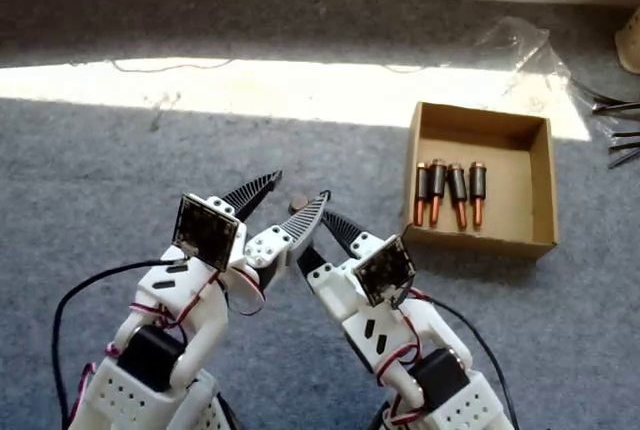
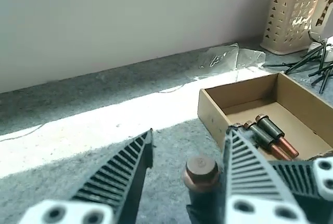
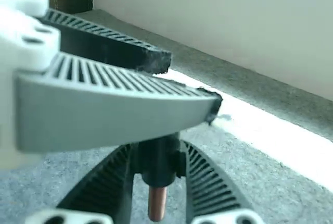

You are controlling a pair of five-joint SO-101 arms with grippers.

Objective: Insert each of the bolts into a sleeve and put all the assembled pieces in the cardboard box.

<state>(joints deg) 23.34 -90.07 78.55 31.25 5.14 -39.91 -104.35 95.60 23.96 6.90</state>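
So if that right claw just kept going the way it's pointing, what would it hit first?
Probably the left claw, whose grey finger crosses just ahead of the right claw and the sleeved bolt it grips; the exact gap is hard to judge.

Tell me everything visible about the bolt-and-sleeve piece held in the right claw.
The piece is a dark sleeve with a copper-coloured bolt through it, metal-looking: a round head at one end, the shank tip poking out the other. The right claw is shut on the sleeve, holding it above the grey carpet, left of the cardboard box in the high view. Its head sits between the fingers of the open left claw; contact is unclear.
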